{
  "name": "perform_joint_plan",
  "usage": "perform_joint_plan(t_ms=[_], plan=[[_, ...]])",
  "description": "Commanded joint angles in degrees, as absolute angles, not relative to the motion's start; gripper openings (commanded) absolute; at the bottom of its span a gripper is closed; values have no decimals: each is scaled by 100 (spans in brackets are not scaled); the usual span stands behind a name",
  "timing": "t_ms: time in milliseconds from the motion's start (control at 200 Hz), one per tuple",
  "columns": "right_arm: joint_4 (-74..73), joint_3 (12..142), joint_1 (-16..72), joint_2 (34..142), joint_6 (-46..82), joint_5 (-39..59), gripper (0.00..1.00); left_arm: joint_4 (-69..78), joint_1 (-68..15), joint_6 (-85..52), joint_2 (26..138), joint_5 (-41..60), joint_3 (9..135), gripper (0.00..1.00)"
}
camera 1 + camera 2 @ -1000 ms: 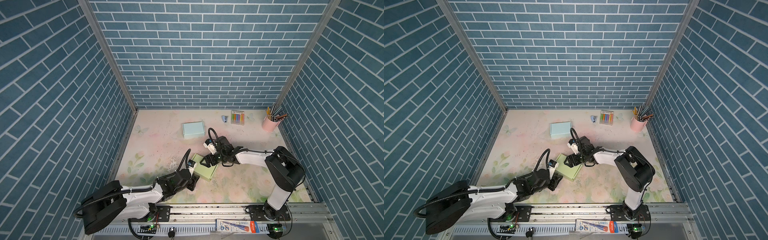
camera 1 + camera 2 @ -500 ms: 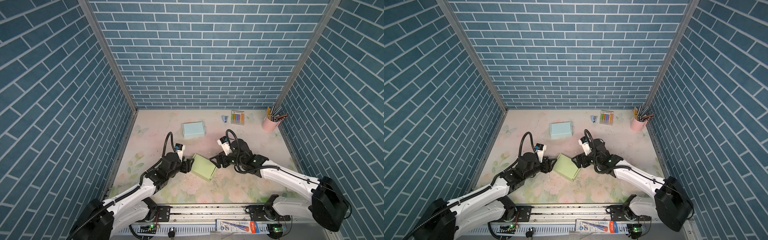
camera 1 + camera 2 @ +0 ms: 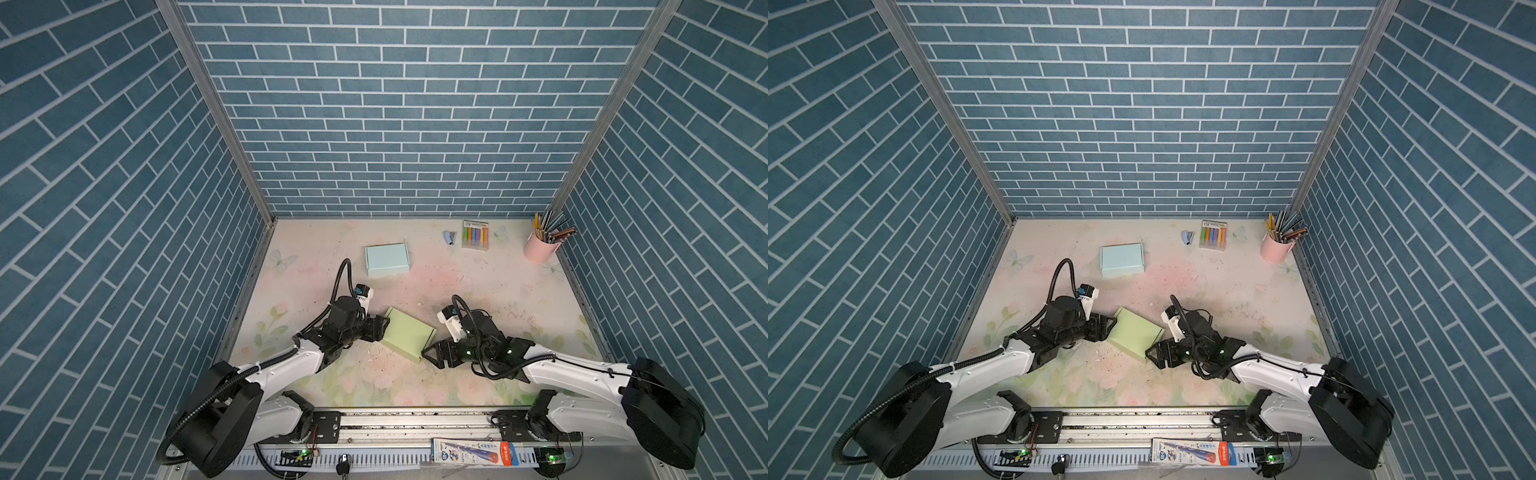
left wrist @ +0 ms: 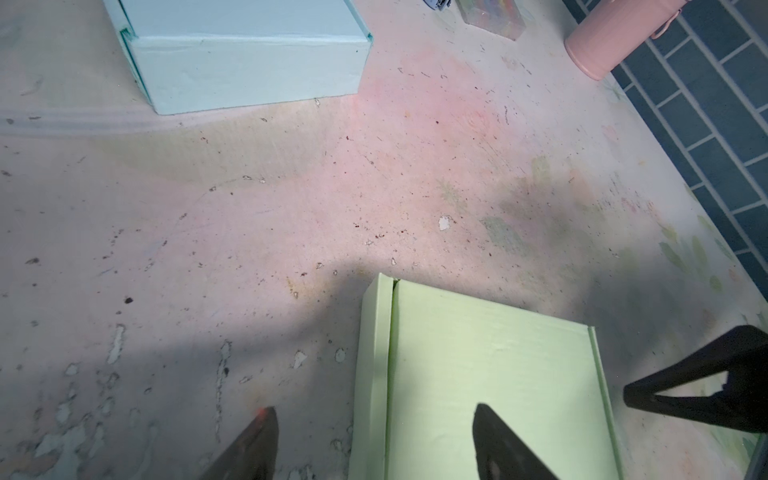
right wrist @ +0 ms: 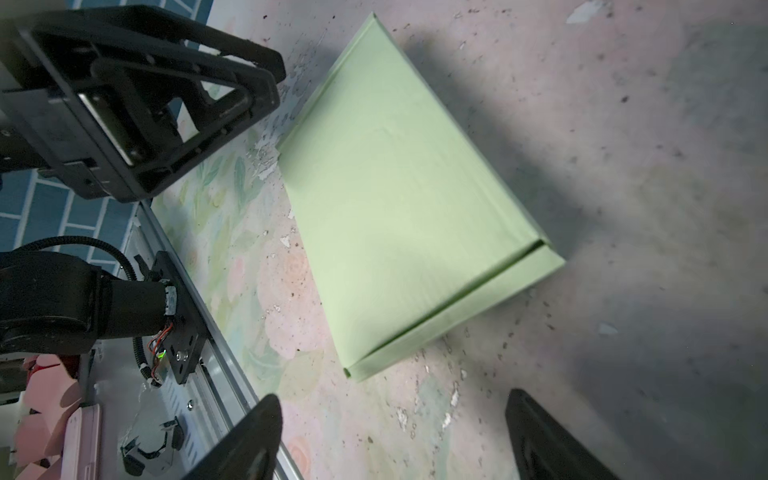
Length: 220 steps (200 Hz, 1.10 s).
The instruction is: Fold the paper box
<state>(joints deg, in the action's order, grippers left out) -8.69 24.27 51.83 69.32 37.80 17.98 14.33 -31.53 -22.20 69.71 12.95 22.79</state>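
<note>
1. Blue brick walls (image 3: 395, 124) enclose a flowered bench (image 3: 478, 291); the left wrist view cuts off the green box (image 3: 407, 336), and whether the left tool (image 3: 384, 329) touches it is unclear.
2. Closed and flat mid-bench, the box lies askew, long axis running between the tools.
3. Left tool gapes wide astride its edge; right tool (image 3: 430, 360) gapes wide just off a corner, empty.
4. A pink cup (image 3: 538, 251) holds pencils (image 3: 552, 228); a shut blue box (image 3: 386, 259) hides its contents.

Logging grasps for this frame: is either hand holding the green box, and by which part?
Nothing is held. The green box lies flat on the table; the left hand and right hand both stand open near its edges, gripping nothing.
</note>
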Motion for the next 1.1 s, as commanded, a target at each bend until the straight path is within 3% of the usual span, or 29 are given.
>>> perform_joint_plan(t_ms=[0,565,830,1095], plan=[[-1637,2422,5205,7348,4053,1969,82,1756,-3108,-2275,7057,1501,2170,73],[-1667,3039,4875,8182,3402,1838,62,2186,-3153,-2532,6961,1637,1672,55],[-1390,3908,4676,8825,2914,1922,59,2406,-3155,-2584,7127,1607,1695,45],[-1185,4801,4404,9678,2477,2264,58,2452,-2999,-2408,7605,1485,2134,43]])
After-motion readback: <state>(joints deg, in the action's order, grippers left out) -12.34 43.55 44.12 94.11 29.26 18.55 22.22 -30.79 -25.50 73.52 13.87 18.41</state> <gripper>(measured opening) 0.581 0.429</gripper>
